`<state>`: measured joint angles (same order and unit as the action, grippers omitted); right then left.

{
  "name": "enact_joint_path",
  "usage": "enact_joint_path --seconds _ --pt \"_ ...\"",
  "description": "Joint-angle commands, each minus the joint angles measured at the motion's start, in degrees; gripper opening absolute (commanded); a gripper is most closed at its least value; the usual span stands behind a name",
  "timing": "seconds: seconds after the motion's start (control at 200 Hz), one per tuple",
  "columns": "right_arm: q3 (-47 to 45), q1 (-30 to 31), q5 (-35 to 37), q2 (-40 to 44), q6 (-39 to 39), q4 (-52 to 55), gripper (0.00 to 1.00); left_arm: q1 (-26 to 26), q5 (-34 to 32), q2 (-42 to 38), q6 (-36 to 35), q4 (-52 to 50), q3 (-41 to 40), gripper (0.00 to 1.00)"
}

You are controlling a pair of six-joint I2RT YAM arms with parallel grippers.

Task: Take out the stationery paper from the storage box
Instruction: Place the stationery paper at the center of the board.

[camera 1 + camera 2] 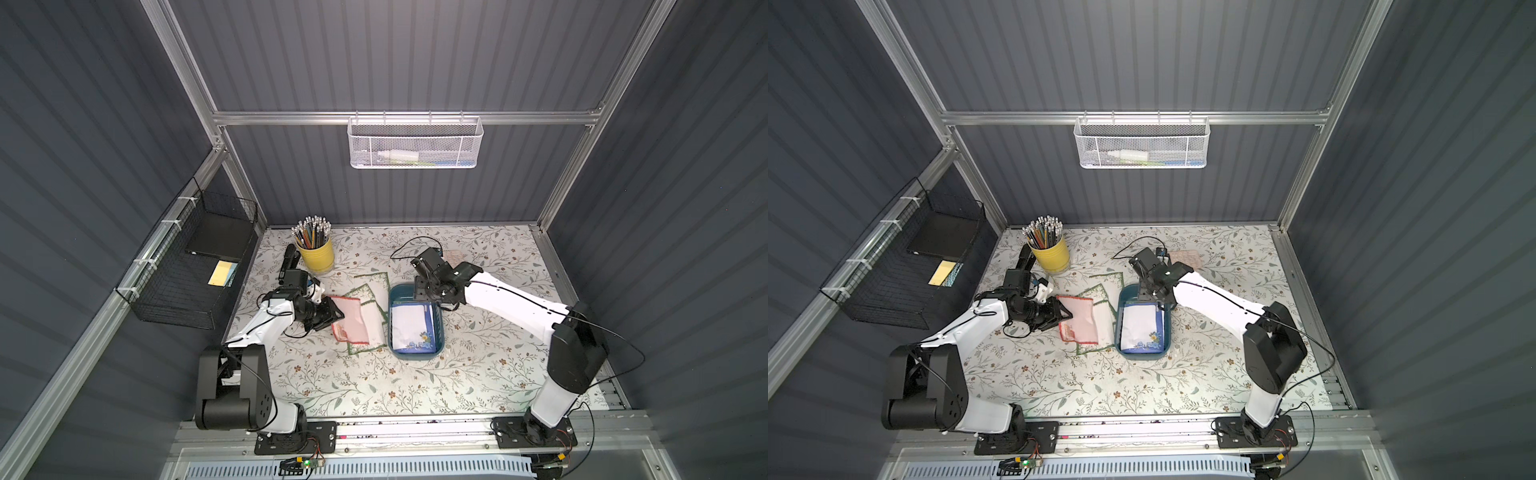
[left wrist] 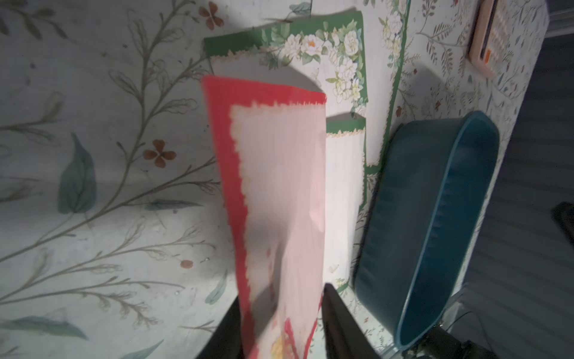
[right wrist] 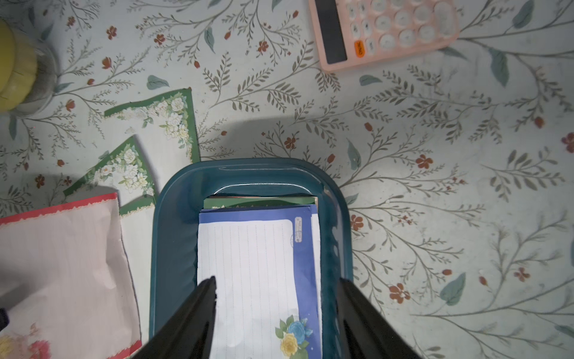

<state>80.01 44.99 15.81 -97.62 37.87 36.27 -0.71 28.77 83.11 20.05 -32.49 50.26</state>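
The teal storage box (image 1: pixel 415 355) (image 1: pixel 1142 353) sits mid-table. Stationery paper lies inside it: a lined white sheet with a blue floral border (image 3: pixel 248 255) on top, and a green edge showing beneath it. My right gripper (image 3: pixel 276 279) hangs open over the box's far end; one finger is above the sheet and the other is by the box wall. Left of the box, a red-bordered sheet (image 1: pixel 353 316) (image 2: pixel 279 186) lies across green-bordered sheets (image 1: pixel 372 282) (image 3: pixel 161 121). My left gripper (image 2: pixel 281 292) is open, and the red sheet's end lies loose between its fingers.
A yellow cup of pencils (image 1: pixel 316 253) and a black tool (image 1: pixel 289 259) stand behind the left arm. A pink calculator (image 3: pixel 385 31) lies beyond the box. A black wire basket (image 1: pixel 195 266) hangs on the left wall and a white mesh basket (image 1: pixel 415 143) on the back rail.
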Motion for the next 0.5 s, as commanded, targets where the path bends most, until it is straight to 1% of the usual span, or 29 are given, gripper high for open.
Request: enact_joint_path --seconds 0.0,0.035,0.145,0.215,0.285,0.32,0.335,0.345,0.37,0.44,0.495 --pt "-2.9 -0.1 1.9 4.4 0.2 -5.1 0.56 0.1 -4.2 -0.6 -0.7 -2.6 1.6 0.56" --pt "-4.4 -0.1 2.1 6.4 0.3 -7.6 0.44 0.1 -4.6 -0.8 -0.8 -2.9 1.9 0.59" --pt "-13.0 -0.1 1.9 15.4 0.5 -20.1 0.0 0.1 -6.5 -2.2 -0.2 -3.5 3.1 0.63" --pt "-19.8 -0.3 2.2 21.4 1.7 -29.6 0.0 0.1 -8.8 -3.6 0.0 -3.9 4.7 0.64" --pt "-25.0 -1.5 -0.8 26.0 3.1 -37.1 0.0 0.1 -10.7 -5.5 0.1 -3.5 6.2 0.65" --pt "-26.7 -2.3 -1.5 27.6 5.5 -38.4 0.0 0.1 -10.8 -6.7 0.3 -3.2 6.9 0.67" --pt "-27.5 -2.7 -1.9 27.6 6.4 -39.0 0.0 0.1 -12.5 -7.2 0.4 -3.1 7.1 0.67" --pt "-27.7 -2.9 -2.3 29.4 6.8 -39.4 0.0 0.1 -12.9 -7.4 0.5 -3.0 7.3 0.67" --pt "-28.9 -3.6 -3.5 30.4 7.0 -41.0 0.0 0.1 -13.4 -8.1 0.5 -2.8 7.8 0.68" --pt "-30.1 -4.2 -7.6 31.1 4.6 -43.4 0.0 0.1 -13.5 -10.3 0.9 -1.5 8.3 0.69" --pt "-28.5 -4.1 -10.1 30.0 2.4 -41.1 0.0 0.1 -13.4 -11.8 1.5 -0.3 8.4 0.69"
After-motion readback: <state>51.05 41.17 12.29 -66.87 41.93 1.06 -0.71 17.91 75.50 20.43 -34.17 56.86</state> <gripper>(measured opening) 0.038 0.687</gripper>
